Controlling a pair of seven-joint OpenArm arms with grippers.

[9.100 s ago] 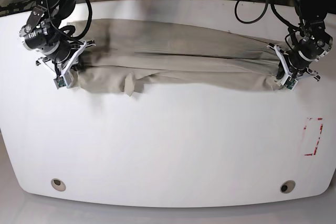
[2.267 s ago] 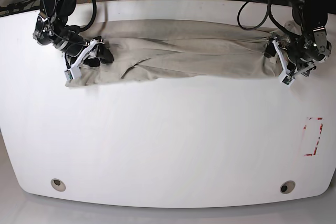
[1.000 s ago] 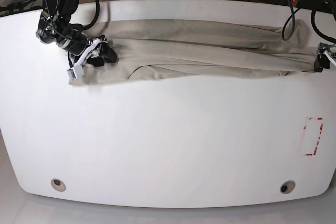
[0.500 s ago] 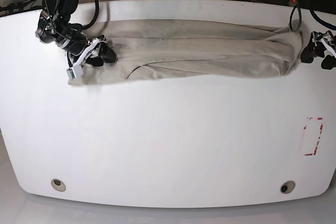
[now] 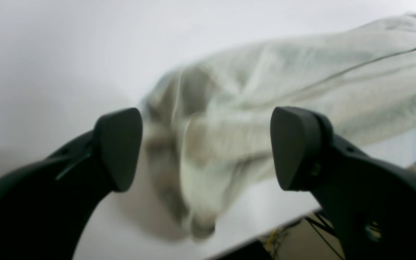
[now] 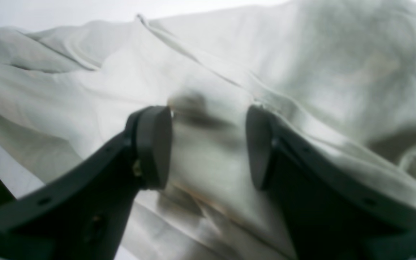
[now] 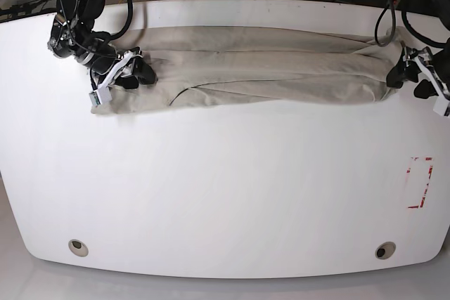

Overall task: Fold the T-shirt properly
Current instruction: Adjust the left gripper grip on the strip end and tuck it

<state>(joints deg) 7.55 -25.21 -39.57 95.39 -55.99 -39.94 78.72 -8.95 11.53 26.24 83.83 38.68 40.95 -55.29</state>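
Both sets of jaws apart: left gripper [image 7: 410,77] off the T-shirt's [image 7: 267,68] three o'clock end, right gripper [image 6: 208,144] straddling fabric; closing blind could snag extra layers.

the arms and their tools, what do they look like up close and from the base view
Both arms are black, jointed, with black cables looping off them. The left tool has two matte black fingers ending in rounded, paddle-shaped pads. The right tool has the same black fingers with flat oval pads. In the base view, white bracket pieces sit by each tool.
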